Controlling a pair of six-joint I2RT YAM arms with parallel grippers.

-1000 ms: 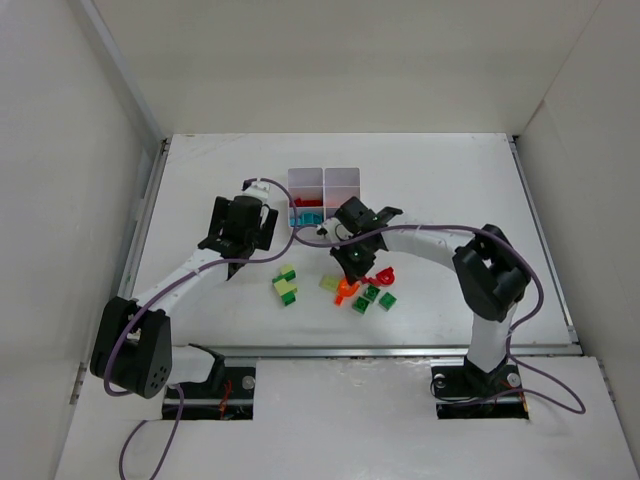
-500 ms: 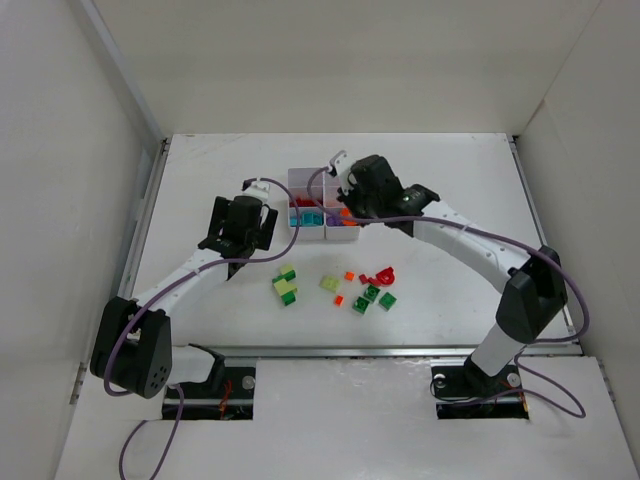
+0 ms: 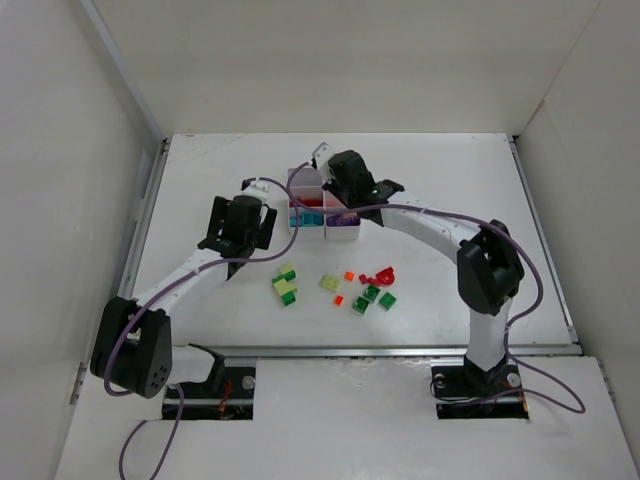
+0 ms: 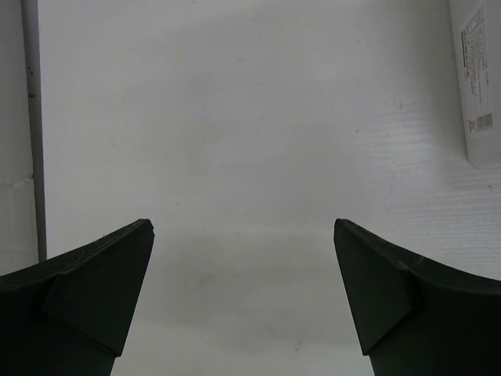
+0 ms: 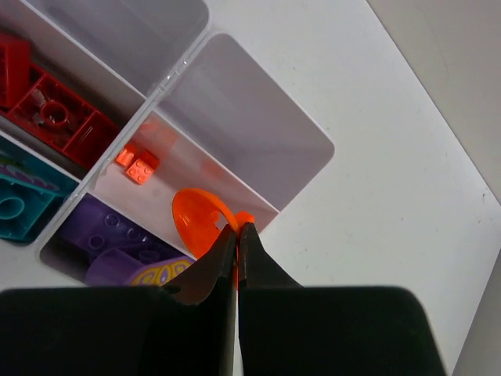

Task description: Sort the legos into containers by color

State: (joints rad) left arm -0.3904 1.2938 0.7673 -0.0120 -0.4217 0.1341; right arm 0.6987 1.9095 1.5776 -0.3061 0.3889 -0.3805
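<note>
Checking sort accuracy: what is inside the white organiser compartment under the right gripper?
Small orange bricks; the right gripper's orange round piece and fingers hide its near part.

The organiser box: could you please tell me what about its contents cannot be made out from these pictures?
- Top view: the right arm covers much of the organiser box, so several compartments are hidden.
- Right wrist view: the black body of the right tool cuts off the purple bricks, and the left frame edge cuts off the teal brick.
- Same view: the tool hides how much of the orange piece it pinches.
</note>
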